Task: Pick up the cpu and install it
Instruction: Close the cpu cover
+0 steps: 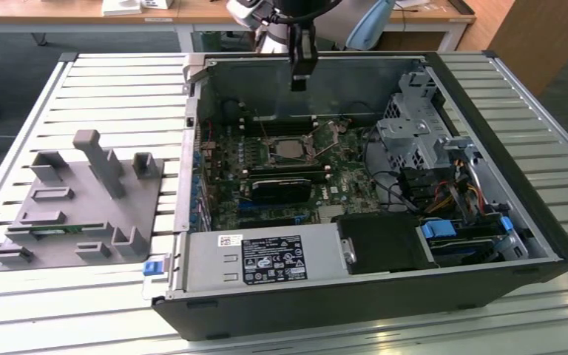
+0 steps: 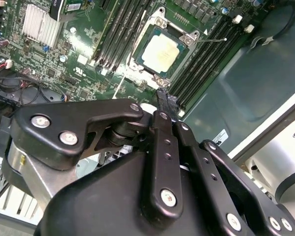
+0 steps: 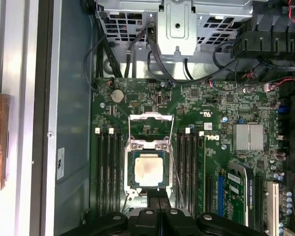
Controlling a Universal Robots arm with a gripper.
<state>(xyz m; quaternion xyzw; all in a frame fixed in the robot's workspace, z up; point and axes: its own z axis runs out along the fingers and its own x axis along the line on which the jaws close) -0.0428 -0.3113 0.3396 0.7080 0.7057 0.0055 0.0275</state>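
Observation:
The cpu [image 1: 289, 150] is a silver square chip lying flat in the motherboard socket inside the open computer case [image 1: 491, 185]. Both wrist views show the cpu [image 2: 162, 49] [image 3: 148, 169] seated within the metal socket frame. The socket's load plate [image 3: 149, 123] stands flipped open beside it. My gripper [image 1: 302, 78] hangs above the board near the case's back wall, well over the socket. Its black fingertips [image 2: 166, 102] are pressed together with nothing between them, and in the first wrist view the gripper [image 3: 157, 196] sits just off the cpu's edge.
Black memory slots [image 3: 108, 167] flank the socket on both sides. A drive cage [image 1: 413, 133] and cables fill the exterior view's right of the case, and a power supply [image 1: 264, 259] sits at the front. A grey fixture [image 1: 77, 207] stands on the slatted table.

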